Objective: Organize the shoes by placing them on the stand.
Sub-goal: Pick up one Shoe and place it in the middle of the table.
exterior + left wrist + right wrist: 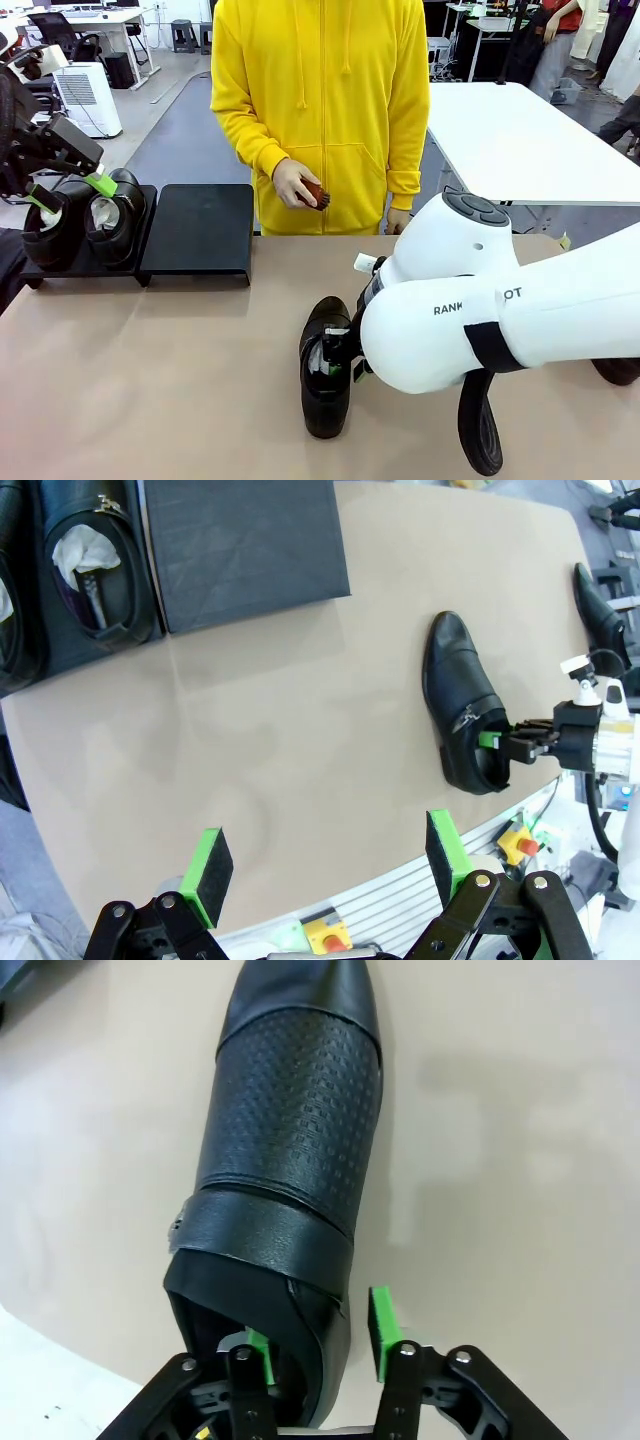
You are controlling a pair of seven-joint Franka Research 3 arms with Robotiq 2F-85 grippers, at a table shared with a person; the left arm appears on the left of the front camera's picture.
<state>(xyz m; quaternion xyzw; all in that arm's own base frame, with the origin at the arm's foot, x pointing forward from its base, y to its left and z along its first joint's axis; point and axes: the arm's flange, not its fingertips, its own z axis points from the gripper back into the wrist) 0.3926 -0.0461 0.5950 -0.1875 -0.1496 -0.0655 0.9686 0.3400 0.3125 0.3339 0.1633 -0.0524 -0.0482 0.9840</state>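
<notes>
Two glossy black shoes [85,225] sit side by side on the left half of the black stand [200,232], shoes [95,570] and stand [240,550] also in the left wrist view. My left gripper [70,192] hovers open high above the table, short of them, holding nothing [325,865]. A third shoe [322,365] lies on the table in the middle, toe towards the person. My right gripper [320,1345] is open at its heel, one finger inside the opening and the other outside the side wall [510,742]. A fourth shoe [598,598] lies at the table's right, mostly hidden behind my right arm.
The stand's right half is bare. A person in a yellow hoodie [320,100] stands at the far edge with a small reddish-brown object in one hand [300,188]. My bulky white right arm [500,300] covers the right front of the tan table [150,380].
</notes>
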